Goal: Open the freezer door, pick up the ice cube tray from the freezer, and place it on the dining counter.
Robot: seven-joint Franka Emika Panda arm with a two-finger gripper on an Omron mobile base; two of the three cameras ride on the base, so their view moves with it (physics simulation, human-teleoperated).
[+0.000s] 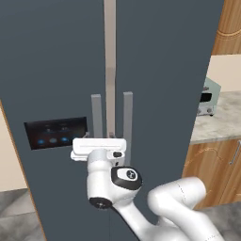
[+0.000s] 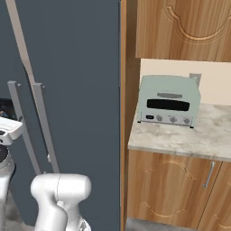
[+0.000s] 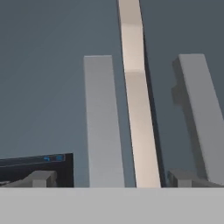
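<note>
Closest in, arm: the white arm rises from the near edge and reaches forward to the fridge front.
Gripper: gripper (image 1: pixel 98 147) sits level with the middle of the two grey handles, jaws spread as wide as they go — nothing between them, nothing held. In the hand view its grey fingertips (image 3: pixel 40 178) stand far apart at the bottom, one left of the left handle, one between the pale strip and the right handle.
Freezer door: the freezer door (image 1: pixel 52 70) is the left slate-blue door, shut, just beyond the gripper.
Dispenser panel: the black dispenser panel (image 1: pixel 55 132) with blue lights sits on that door, left of the gripper.
Freezer handle: long grey vertical handle (image 1: pixel 96 115) near the door's right edge — in the hand view (image 3: pixel 102 127) it lies between the fingertips but untouched.
Centre strip: a pale beige strip (image 1: pixel 110 61) runs up between the two doors.
Right door: plain slate-blue door (image 1: pixel 164 70) with its own grey handle (image 1: pixel 127 117), also shut.
Ice cube tray: I cannot tell where it is; both doors are shut.
Far right: wall counter (image 2: pixel 189 137) with a marbled top, carrying a pale green toaster oven (image 2: pixel 169 101); wooden cabinets (image 2: pixel 176 27) above and below.
</note>
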